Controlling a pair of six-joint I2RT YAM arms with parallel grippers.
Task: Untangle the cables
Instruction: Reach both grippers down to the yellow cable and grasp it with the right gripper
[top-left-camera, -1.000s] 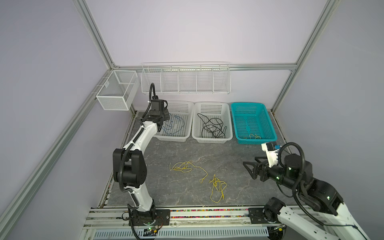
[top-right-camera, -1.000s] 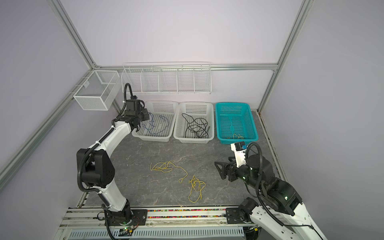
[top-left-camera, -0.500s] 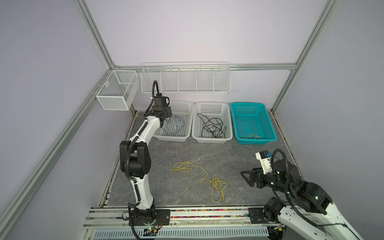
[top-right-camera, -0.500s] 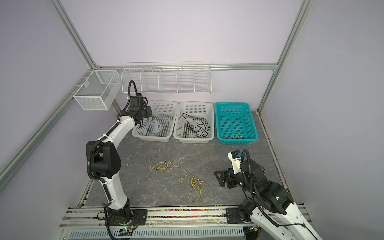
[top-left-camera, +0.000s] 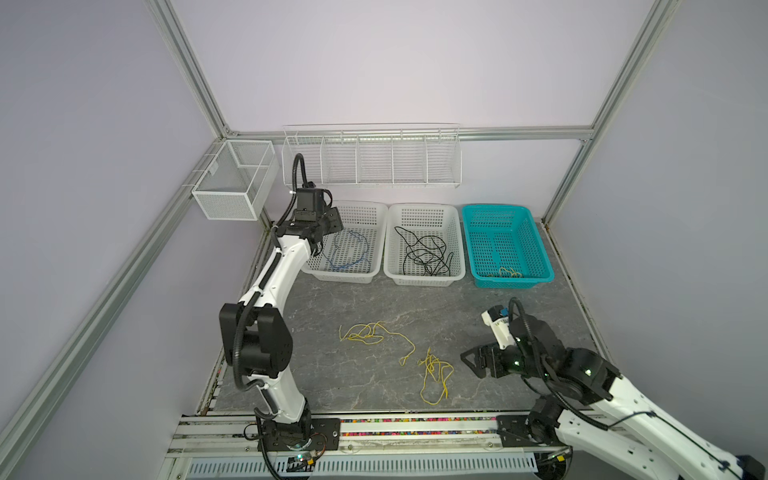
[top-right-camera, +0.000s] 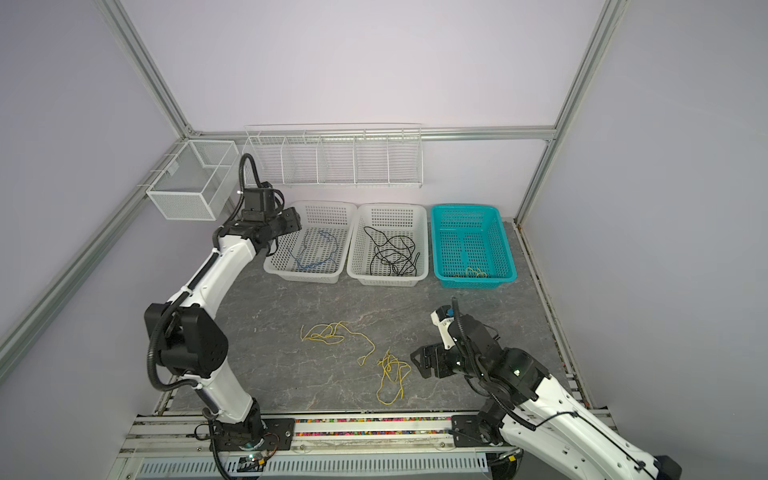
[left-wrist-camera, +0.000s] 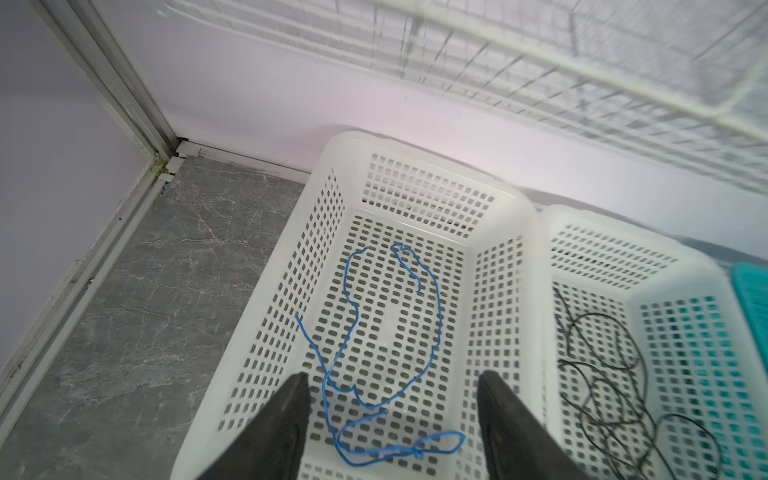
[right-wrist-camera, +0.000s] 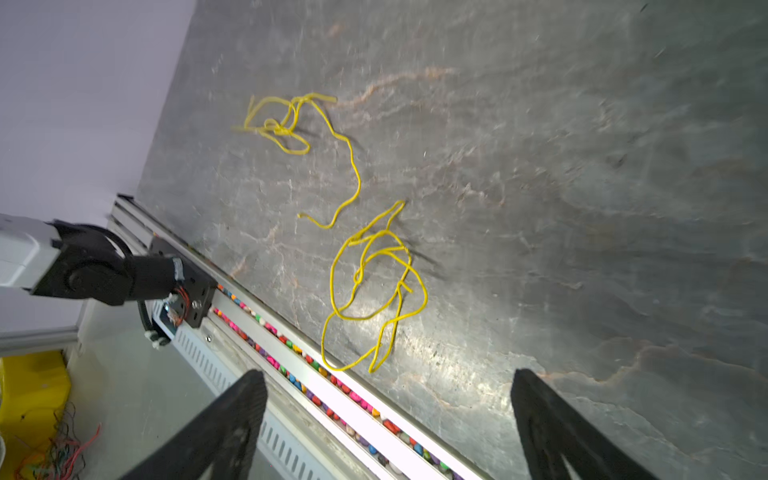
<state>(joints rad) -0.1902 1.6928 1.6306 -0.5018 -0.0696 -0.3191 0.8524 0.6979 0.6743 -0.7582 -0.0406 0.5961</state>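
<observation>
Two yellow cables lie loose on the grey table: one (top-left-camera: 365, 332) (top-right-camera: 328, 332) (right-wrist-camera: 276, 126) near the middle, another (top-left-camera: 432, 368) (top-right-camera: 392, 370) (right-wrist-camera: 357, 276) closer to the front. A blue cable (top-left-camera: 351, 253) (top-right-camera: 316, 249) (left-wrist-camera: 417, 451) lies in the left white basket (top-left-camera: 376, 208). A black cable (top-left-camera: 424, 253) (top-right-camera: 392, 255) fills the middle white basket (top-left-camera: 453, 210). My left gripper (top-left-camera: 332, 224) (left-wrist-camera: 392, 376) hovers open and empty over the left basket's near-left corner, above the blue cable. My right gripper (top-left-camera: 469, 361) (right-wrist-camera: 388, 372) stands open and empty just right of the front yellow cable.
A teal basket (top-left-camera: 536, 232) at the back right holds a small yellow cable (top-left-camera: 505, 272). White wire racks (top-left-camera: 370, 158) (top-left-camera: 232, 183) hang on the back and left walls. A rail with coloured beads (right-wrist-camera: 332, 407) runs along the table's front edge.
My left gripper's jaws have opened over the left white basket. My right gripper has dropped lower and moved toward the front, nearer the front yellow cable.
</observation>
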